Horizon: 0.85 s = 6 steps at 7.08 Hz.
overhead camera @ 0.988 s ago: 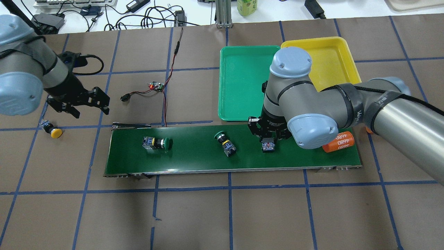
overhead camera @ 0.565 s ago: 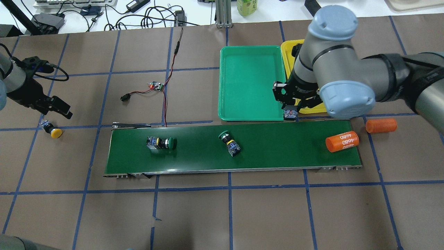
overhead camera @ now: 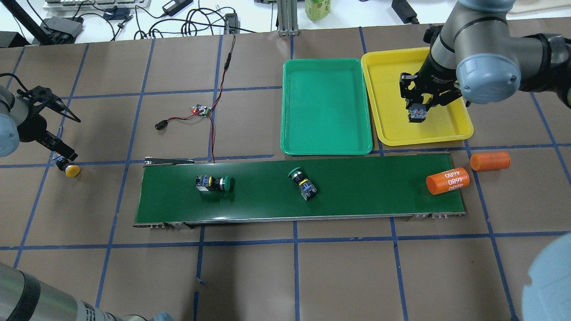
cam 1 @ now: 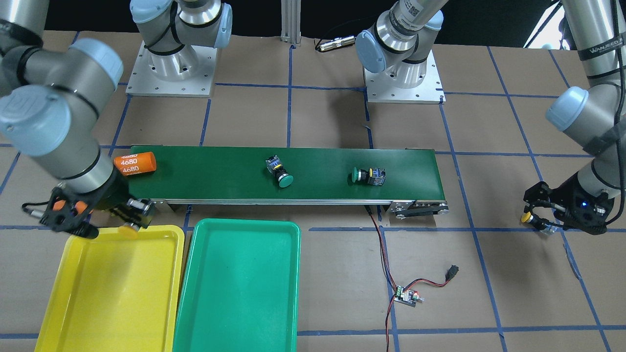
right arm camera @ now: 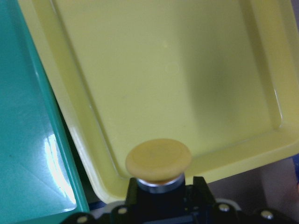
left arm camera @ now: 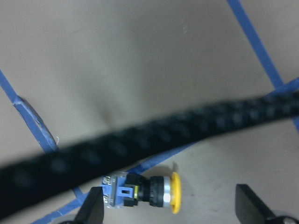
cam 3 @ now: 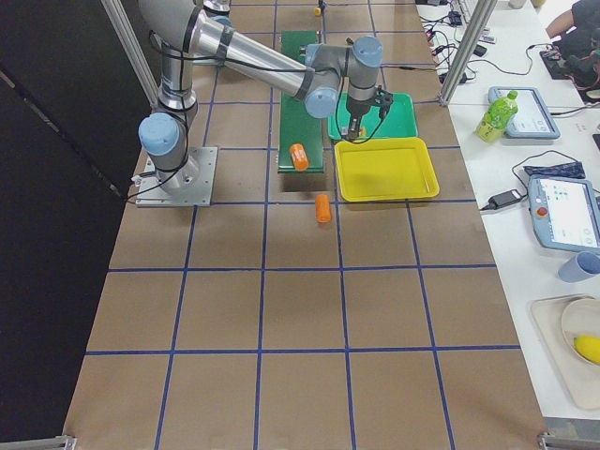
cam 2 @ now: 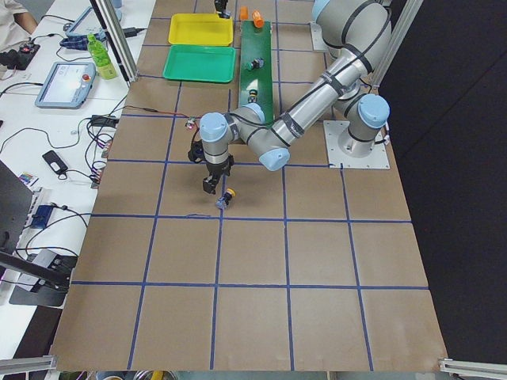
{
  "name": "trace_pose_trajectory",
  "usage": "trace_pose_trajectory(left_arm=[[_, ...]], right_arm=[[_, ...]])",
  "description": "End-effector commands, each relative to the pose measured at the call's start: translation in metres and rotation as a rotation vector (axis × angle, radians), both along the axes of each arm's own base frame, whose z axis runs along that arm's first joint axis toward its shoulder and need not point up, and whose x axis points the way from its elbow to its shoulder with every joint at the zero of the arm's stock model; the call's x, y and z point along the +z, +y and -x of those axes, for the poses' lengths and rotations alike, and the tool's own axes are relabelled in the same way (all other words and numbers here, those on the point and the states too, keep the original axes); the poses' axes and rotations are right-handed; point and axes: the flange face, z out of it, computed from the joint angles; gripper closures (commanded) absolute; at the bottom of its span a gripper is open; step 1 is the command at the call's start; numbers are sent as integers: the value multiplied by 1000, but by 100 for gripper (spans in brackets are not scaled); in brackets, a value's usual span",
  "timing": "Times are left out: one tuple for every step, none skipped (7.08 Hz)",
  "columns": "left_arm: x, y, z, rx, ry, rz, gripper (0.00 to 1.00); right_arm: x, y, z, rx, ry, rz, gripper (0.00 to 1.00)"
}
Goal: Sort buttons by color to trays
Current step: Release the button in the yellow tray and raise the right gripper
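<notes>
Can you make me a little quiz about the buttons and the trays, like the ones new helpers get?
1. How many green-capped push-button switches lie on the long dark-green conveyor belt? A) one B) two C) four
2. True or false: the teal green plastic tray has a button in it.
3. The right arm's jaws hold a yellow-capped push-button switch. Which tray is it held above?

Key: 1) B. 2) False, nothing lies in it. 3) The bright yellow plastic tray, near its edge.
</notes>
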Motion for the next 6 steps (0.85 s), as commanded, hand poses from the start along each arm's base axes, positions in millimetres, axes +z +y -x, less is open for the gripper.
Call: trace_pose_trajectory(left_arm=[[-16,-1,-15,14,-15,6,0],[-27,0,-16,2,-17,11,0],[-32,1,-15,-6,-11,2,0],[-32,1,-15,-15,-12,3,0],[-39,3,-14,-18,-4,-10,0],[-40,2,-15,-18,-4,-12,0]], right_arm=[[-31,-20,16,19,10,-9,81],[-41,-27,15,22,17,13,58],[-49,-27,16,23,15,3,32],[-52,-28,17,20,13,-1,5],[-54,-26,17,20,12,-7,0],[-51,-24,17,22,15,-5,0]])
